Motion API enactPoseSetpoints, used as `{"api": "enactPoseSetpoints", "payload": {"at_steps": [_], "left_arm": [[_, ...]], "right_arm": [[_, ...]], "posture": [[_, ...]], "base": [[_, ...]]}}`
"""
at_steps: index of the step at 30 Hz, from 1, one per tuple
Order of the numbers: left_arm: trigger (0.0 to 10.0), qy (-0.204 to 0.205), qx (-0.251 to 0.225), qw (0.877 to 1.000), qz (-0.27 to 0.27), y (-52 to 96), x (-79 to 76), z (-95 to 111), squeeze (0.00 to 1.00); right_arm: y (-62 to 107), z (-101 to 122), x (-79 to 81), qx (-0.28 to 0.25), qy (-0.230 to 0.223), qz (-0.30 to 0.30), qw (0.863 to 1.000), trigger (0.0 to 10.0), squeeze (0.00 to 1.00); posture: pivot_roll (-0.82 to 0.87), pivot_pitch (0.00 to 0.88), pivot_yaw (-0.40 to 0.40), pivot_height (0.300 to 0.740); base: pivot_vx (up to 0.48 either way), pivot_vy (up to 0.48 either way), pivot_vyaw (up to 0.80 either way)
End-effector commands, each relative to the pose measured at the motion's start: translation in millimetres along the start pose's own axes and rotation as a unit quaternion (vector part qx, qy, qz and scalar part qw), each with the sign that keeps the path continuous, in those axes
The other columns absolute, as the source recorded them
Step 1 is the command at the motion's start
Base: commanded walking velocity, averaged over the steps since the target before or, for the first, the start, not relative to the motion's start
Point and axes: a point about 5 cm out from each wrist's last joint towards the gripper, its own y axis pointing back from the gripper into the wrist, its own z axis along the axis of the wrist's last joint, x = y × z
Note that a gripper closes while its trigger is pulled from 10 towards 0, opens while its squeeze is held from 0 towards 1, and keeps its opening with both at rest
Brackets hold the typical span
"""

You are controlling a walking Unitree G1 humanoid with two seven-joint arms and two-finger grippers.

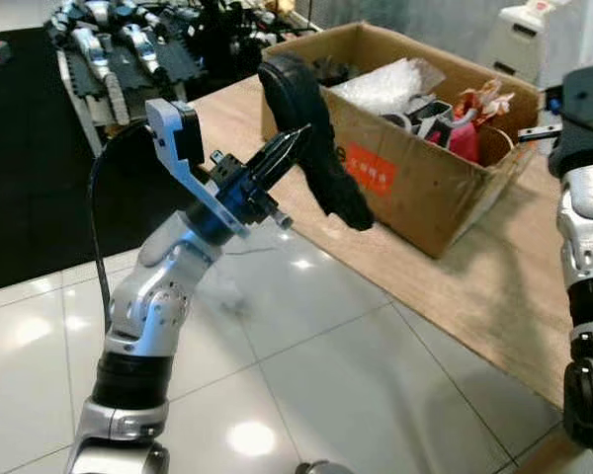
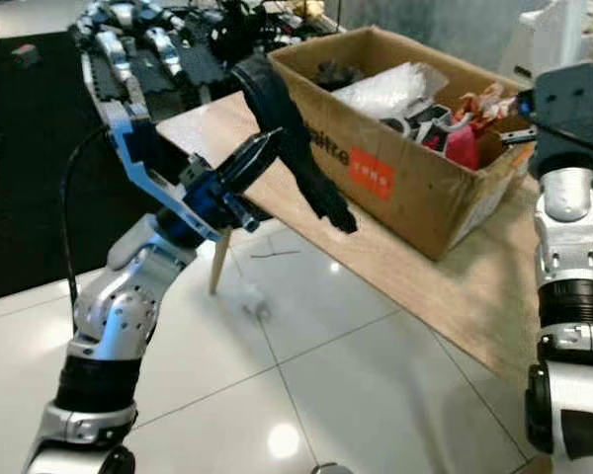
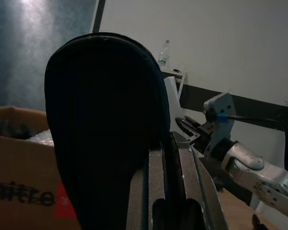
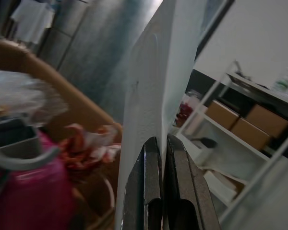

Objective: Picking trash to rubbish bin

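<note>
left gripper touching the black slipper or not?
Touching. In the left eye view the left gripper has its tips against the black slipper, which hangs off them beside the cardboard box; the left wrist view shows the fingers closed on its edge.

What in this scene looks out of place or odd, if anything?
Two things stand out. The left gripper is shut on a limp black fabric item that dangles outside the cardboard box, over its near wall and not inside. A small pale scrap lies on the tiled floor.
</note>
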Motion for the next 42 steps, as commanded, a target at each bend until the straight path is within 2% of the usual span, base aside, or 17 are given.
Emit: {"api": "enactPoseSetpoints", "payload": {"at_steps": [1, 7, 13, 18, 23, 37, 42], "left_arm": [[10.0, -0.007, -0.012, 1.0, -0.007, -1.6, -2.8, 3.6, 0.0], [10.0, -0.01, -0.024, 1.0, 0.002, -1.3, 0.3, 4.5, 0.0], [10.0, -0.008, -0.025, 1.0, 0.01, -1.6, 4.3, 4.7, 0.0], [10.0, -0.01, -0.027, 1.0, 0.009, -1.4, 5.2, 5.3, 0.0], [10.0, -0.011, -0.027, 1.0, 0.007, -1.1, 3.7, 4.7, 0.0], [10.0, -0.008, -0.025, 1.0, -0.002, -0.6, 0.4, 3.0, 0.0], [10.0, -0.002, -0.031, 1.0, -0.005, -1.3, -0.8, 3.6, 0.0]], "right_arm": [[0.8, 4.4, -1.2, -0.012, 0.02, 0.007, 1.0, 10.0, 0.0], [1.1, 8.6, -4.0, -0.022, 0.016, 0.006, 1.0, 10.0, 0.0], [2.3, 9.1, -1.1, -0.018, 0.014, 0.013, 1.0, 10.0, 0.0], [2.0, 11.4, 4.0, -0.014, -0.011, 0.021, 1.0, 10.0, 0.0], [0.9, 13.6, 4.2, -0.011, -0.029, 0.023, 0.999, 10.0, 0.0], [0.9, 17.2, -6.5, -0.01, -0.027, -0.001, 1.0, 10.0, 0.0], [1.4, 24.0, -6.4, -0.026, -0.039, 0.008, 0.999, 10.0, 0.0]], "posture": [[-0.01, 0.106, -0.013, 0.74], [-0.02, 0.109, -0.011, 0.74], [-0.02, 0.107, -0.014, 0.74], [-0.03, 0.106, -0.016, 0.74], [-0.02, 0.104, -0.019, 0.74], [-0.02, 0.113, -0.017, 0.74], [-0.03, 0.116, -0.015, 0.74]], "base": [[0.0, 0.0, 0.0], [0.0, 0.0, 0.0], [0.409, 0.0, 0.0], [0.428, 0.0, 0.0], [0.416, 0.0, -0.8], [0.384, 0.0, -0.8], [0.0, 0.0, -0.8]]}}
